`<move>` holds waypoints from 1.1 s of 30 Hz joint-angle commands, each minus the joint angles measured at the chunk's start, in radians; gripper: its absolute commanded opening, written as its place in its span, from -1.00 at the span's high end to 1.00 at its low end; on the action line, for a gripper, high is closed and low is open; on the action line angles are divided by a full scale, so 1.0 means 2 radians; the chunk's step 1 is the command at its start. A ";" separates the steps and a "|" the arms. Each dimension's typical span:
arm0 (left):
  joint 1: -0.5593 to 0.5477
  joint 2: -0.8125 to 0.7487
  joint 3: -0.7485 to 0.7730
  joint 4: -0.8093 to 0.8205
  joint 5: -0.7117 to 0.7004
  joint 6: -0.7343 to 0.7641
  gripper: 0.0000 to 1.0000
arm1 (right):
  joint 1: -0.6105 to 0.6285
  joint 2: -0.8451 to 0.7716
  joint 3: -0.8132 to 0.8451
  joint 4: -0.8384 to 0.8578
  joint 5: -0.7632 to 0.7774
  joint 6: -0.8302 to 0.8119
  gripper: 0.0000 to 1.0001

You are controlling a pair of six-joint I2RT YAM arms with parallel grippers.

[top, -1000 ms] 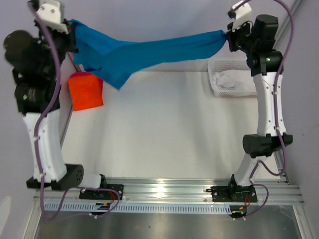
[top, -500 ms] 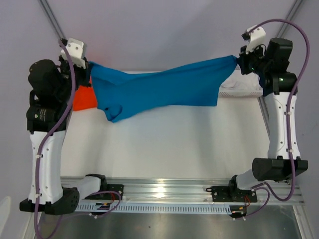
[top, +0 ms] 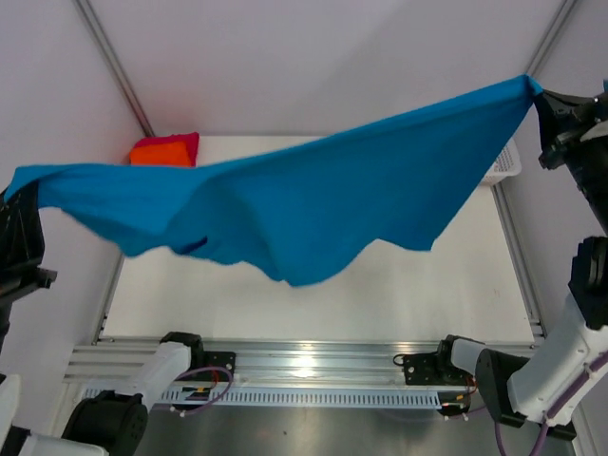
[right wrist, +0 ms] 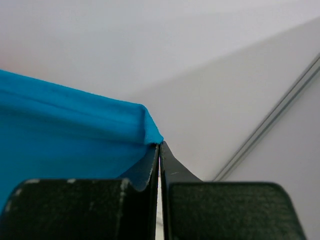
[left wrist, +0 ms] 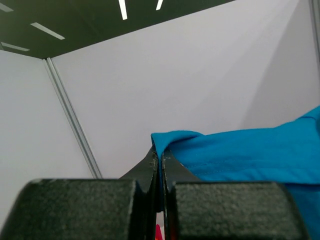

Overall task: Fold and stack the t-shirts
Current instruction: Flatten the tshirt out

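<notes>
Both arms have swung up and apart in the last half second. The blue shirt, which then sagged in a narrow band over the far end of the desk, now spreads wide in the air across most of the overhead view.

The left end effector is clenched on one corner of the cloth at the far left. Its wrist view shows the two fingers pressed together with a fold of blue hem pinched at their tips. The right end effector is clamped on the opposite corner, high at the upper right, where the blue edge bunches at the meeting tips.

Between the two grips the top edge runs taut, rising from left to right. The lower part hangs loose in a rippled curve above the white desk, dipping lowest near the middle. A darker fold shows in the left part of the cloth.

At the desk's far left corner lies the orange shirt, with the red shirt showing just behind it, touching. A white basket peeks out from behind the raised cloth at the desk's far right edge.
</notes>
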 commanded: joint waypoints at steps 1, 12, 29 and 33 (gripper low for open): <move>0.001 0.020 -0.046 -0.056 0.013 -0.014 0.99 | -0.004 0.009 -0.020 -0.052 -0.010 0.022 1.00; -0.007 0.207 -0.266 0.003 0.023 0.048 0.99 | 0.048 0.124 -0.290 0.070 0.059 -0.039 1.00; -0.042 0.491 -0.279 0.171 -0.129 0.136 0.99 | 0.168 0.456 -0.290 0.185 0.228 -0.135 1.00; -0.041 0.506 -0.300 0.228 -0.151 0.136 0.99 | 0.175 0.503 -0.250 0.191 0.245 -0.138 1.00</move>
